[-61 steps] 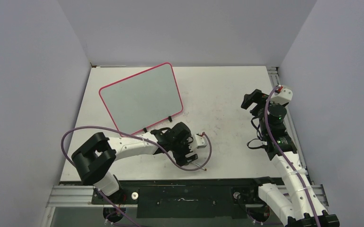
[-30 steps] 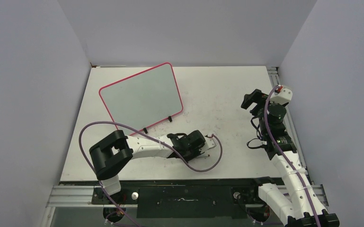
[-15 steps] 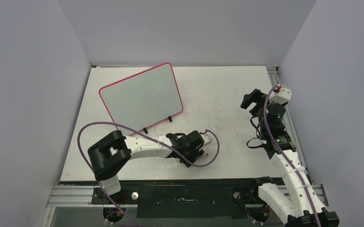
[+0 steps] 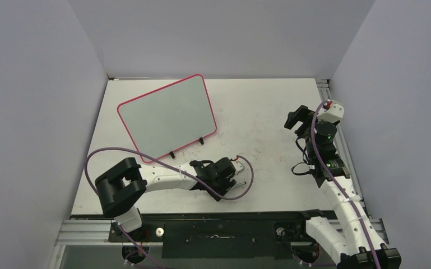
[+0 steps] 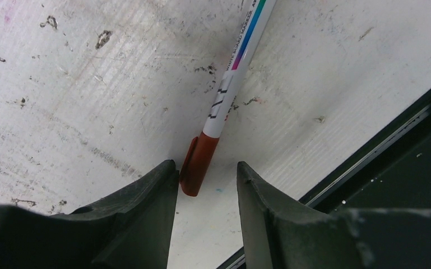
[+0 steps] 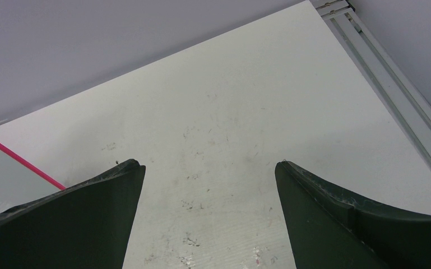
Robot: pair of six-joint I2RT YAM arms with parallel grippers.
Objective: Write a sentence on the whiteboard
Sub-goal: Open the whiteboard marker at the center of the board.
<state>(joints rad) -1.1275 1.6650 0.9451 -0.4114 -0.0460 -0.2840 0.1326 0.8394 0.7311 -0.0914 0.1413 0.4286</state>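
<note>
The left gripper [image 5: 204, 170] is held apart around the brown end of a pen [image 5: 225, 100] on the table [image 5: 73, 84]; the right gripper [image 6: 208, 167] is held wide.

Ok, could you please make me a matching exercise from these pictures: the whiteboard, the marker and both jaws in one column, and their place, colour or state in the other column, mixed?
Things:
1. whiteboard
2. marker
3. left jaws
4. right jaws

Descriptions:
A. open, only bare tabletop between them
B. lying flat near the table's near edge
C. pink-red frame, no writing seen on it
D. open, one on each side of a red-brown cap

Pairs: 1-C, 2-B, 3-D, 4-A
</note>
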